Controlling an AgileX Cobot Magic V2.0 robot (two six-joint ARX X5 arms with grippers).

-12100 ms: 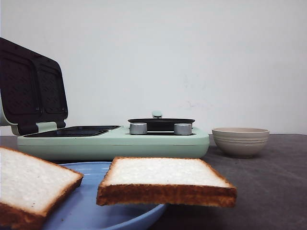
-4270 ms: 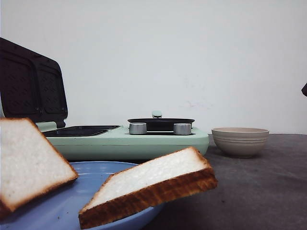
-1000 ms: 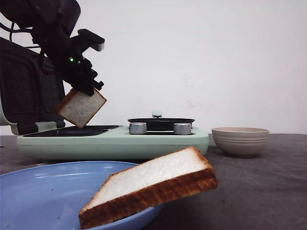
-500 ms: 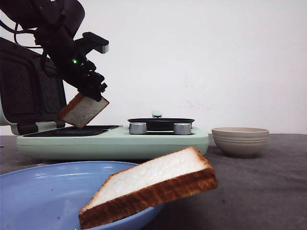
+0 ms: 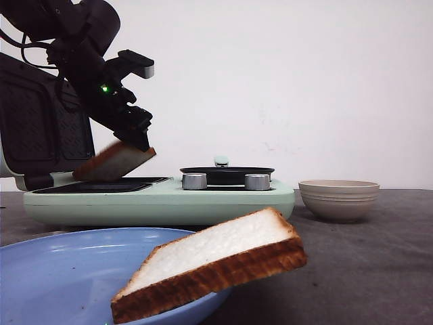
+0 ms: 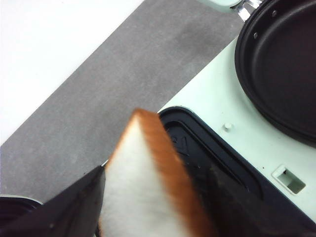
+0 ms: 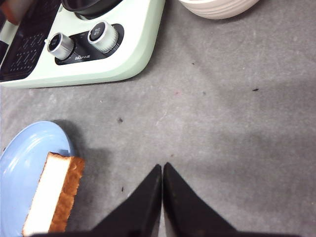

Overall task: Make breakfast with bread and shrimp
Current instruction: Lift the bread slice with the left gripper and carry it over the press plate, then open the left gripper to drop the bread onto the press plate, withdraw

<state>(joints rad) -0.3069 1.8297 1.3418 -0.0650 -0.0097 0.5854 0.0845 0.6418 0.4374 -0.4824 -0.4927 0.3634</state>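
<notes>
the left tool pinches 1 square brown-crusted white bread slice by its edge, tilted low over the dark grill plate of the mint-green breakfast maker beneath it, likely to lay it flat; the open lid stands close behind

the right tool is pressed together above the grey bench; beside it, the other slice leans on the blue plate; no shrimp visible

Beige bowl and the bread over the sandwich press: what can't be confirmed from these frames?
- Bowl contents: the front view is side-on, so its wall hides the inside; the right wrist view cuts it off at the edge. No shrimp visible.
- Held bread slice: whether it touches the press plate is unclear; the left gripper and blur in the left wrist view obscure it.
- Press lid: cut off in the front view.
</notes>
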